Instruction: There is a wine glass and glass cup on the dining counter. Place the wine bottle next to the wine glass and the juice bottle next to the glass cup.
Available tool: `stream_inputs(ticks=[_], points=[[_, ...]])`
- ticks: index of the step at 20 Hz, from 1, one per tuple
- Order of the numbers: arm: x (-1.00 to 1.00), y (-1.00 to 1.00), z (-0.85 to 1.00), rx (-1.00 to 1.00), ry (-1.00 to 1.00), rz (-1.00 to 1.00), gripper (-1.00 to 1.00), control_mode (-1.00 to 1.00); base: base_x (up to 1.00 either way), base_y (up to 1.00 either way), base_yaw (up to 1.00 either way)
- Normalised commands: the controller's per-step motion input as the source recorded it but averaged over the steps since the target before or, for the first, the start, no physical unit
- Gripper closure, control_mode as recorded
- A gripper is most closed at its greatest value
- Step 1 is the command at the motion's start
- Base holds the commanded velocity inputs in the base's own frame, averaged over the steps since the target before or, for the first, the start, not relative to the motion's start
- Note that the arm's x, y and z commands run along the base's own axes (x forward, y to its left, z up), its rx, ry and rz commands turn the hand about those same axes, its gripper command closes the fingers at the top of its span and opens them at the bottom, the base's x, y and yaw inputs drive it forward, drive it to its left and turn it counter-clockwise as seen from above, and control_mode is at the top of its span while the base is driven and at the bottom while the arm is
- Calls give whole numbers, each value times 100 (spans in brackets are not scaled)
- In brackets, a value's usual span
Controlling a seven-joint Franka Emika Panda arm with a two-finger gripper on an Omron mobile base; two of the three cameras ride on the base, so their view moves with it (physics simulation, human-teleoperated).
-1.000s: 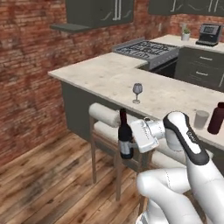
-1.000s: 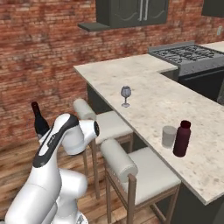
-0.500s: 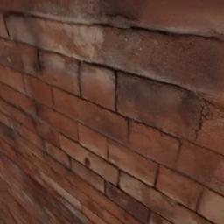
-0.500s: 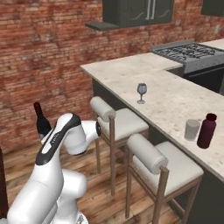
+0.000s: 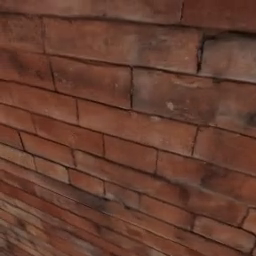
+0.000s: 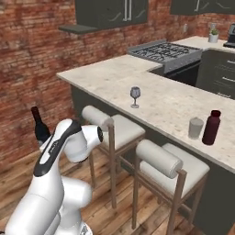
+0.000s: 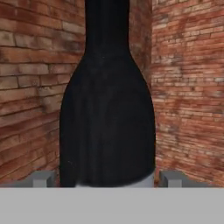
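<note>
The wine bottle [image 6: 39,126] stands upright in the hand [image 7: 107,177], carried out to the arm's far side, well apart from the counter [image 6: 174,108] and close to the brick wall [image 5: 128,130]. In the hand view its dark body sits between the two finger tips [image 7: 43,178], which press in at either flank; the contact itself is cut off at the bottom edge, so the grip appears firm but cannot be confirmed in full. Held low on the body with the neck up, the bottle is ready to be set down on its base without re-gripping.

On the counter, the wine glass [image 6: 135,97] stands alone near the front edge, above the bar stools [image 6: 114,131], with bare stone on both sides for the bottle. Further along, the juice bottle [image 6: 211,127] stands just beside the glass cup [image 6: 195,128]; that pairing looks complete.

Judgement: the remaining step is to bring the wine bottle across to the wine glass. The chief risk is knocking the light stemmed glass on approach
</note>
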Motion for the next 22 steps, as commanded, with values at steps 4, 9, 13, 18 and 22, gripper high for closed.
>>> stream_inputs(ticks=[4, 9, 13, 18, 22], points=[[0, 0, 0, 0, 0, 0, 100, 100, 31, 59, -40], [0, 0, 0, 0, 0, 0, 100, 100, 22, 66, -33], [0, 0, 0, 0, 0, 0, 100, 100, 32, 61, -36], [0, 0, 0, 0, 0, 0, 100, 100, 53, 46, -47], [0, 0, 0, 0, 0, 0, 100, 100, 54, 45, -49]])
